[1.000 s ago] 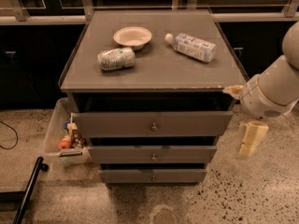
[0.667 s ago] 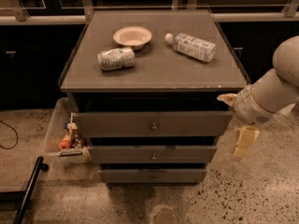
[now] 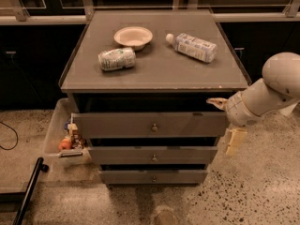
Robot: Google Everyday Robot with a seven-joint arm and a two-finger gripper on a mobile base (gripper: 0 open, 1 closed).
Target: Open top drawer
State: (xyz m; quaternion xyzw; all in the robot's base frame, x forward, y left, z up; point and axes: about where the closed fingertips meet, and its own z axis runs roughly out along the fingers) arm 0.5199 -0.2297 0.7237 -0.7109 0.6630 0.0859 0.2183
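Observation:
The top drawer (image 3: 117, 124) is the widest grey-brown front of the cabinet, with a small round metal knob (image 3: 154, 127) at its centre. A dark gap shows between it and the cabinet top (image 3: 154, 71). Two narrower drawer fronts (image 3: 152, 156) sit below it. My gripper (image 3: 225, 122) is at the right end of the top drawer, well to the right of the knob. Its fingers stand apart: one cream finger (image 3: 216, 102) points left at the drawer's upper right corner and the other (image 3: 233, 142) hangs down beside the front. It holds nothing.
On the cabinet top lie a pale bowl (image 3: 133, 35), a can on its side (image 3: 116, 58) and a plastic bottle on its side (image 3: 192, 47). A clear bin with small items (image 3: 65, 139) stands on the floor to the left. A black pole (image 3: 28, 191) lies at the lower left.
The arm and gripper have moved left, from beside the cabinet in to the right end of the top drawer. The drawers and the things on top have not moved.

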